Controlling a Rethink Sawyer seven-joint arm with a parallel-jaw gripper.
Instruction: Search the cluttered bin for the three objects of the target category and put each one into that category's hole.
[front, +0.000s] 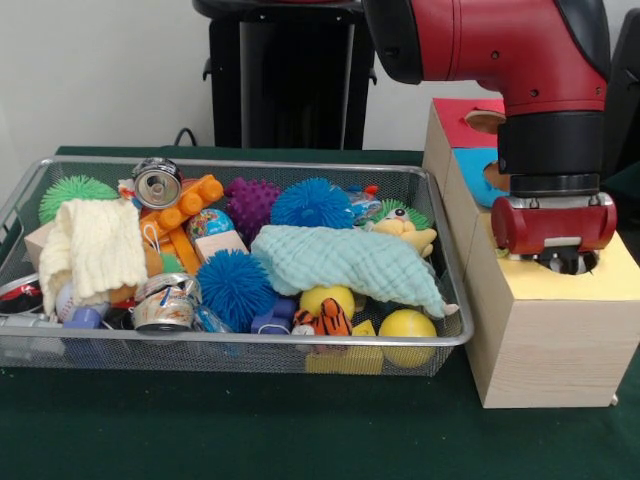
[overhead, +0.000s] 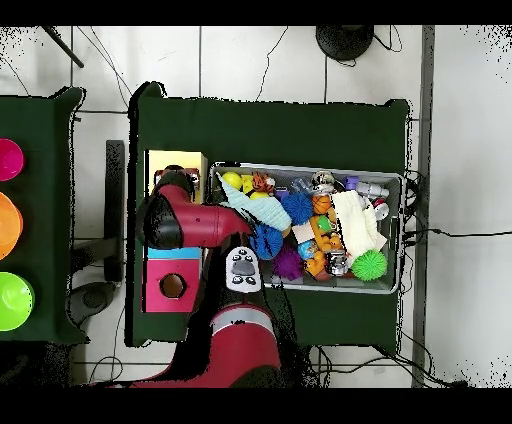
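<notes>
The wire mesh bin stands on the green table, full of clutter; it also shows in the overhead view. A polka-dot wrapper lies beside the orange block at the bin's back. A second one seems to lie behind a blue spiky ball. I see no third. My gripper hangs at a slant over the hole in the yellow-topped box, its tip at the hole's mouth. Its lower part is hidden, and nothing shows in its hold. In the overhead view the arm covers most of the yellow top.
The blue-topped box and the red-topped box stand behind the yellow one. The bin holds spiky blue balls, dented cans, a mint cloth, a cream cloth and yellow balls. Coloured bowls sit on a side table.
</notes>
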